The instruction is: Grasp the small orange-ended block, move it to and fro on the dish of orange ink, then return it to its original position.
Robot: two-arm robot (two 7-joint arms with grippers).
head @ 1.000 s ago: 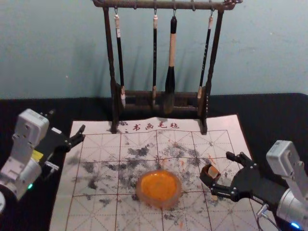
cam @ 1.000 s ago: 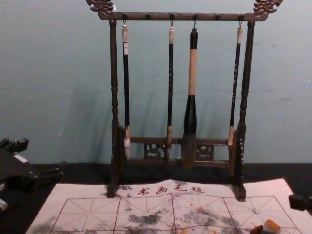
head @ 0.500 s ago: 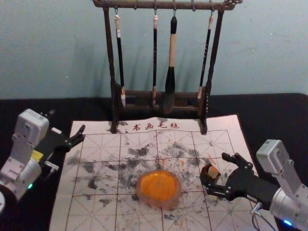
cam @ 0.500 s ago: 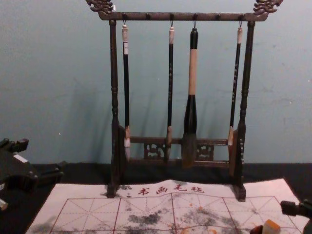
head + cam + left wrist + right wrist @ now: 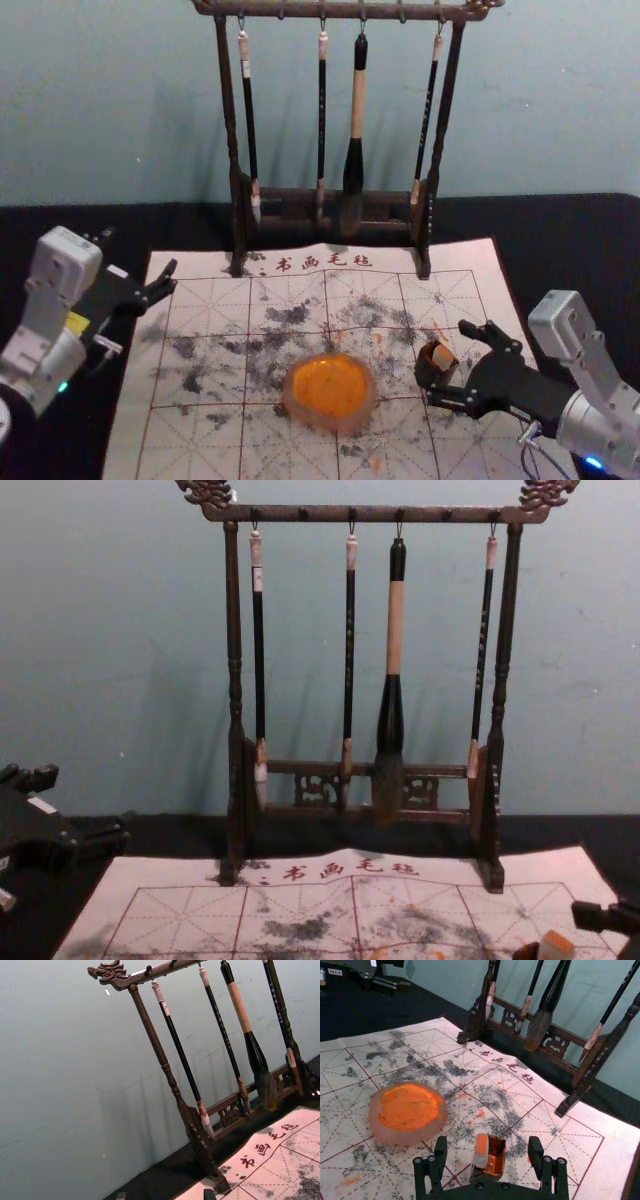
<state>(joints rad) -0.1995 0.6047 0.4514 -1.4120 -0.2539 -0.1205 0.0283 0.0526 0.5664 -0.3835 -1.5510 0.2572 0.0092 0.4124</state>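
Orange-ended pale block [image 5: 481, 1146] near round pinkish dish [image 5: 302, 408] of orange ink.
Right gripper [image 5: 452, 362] spread wide, empty, by the block; left gripper [image 5: 140, 254] likewise, far left.

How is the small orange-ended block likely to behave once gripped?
The block is probably stiff, given its straight edges and flat faces. Its pale side looks smooth, so it might slide in a loose grip.
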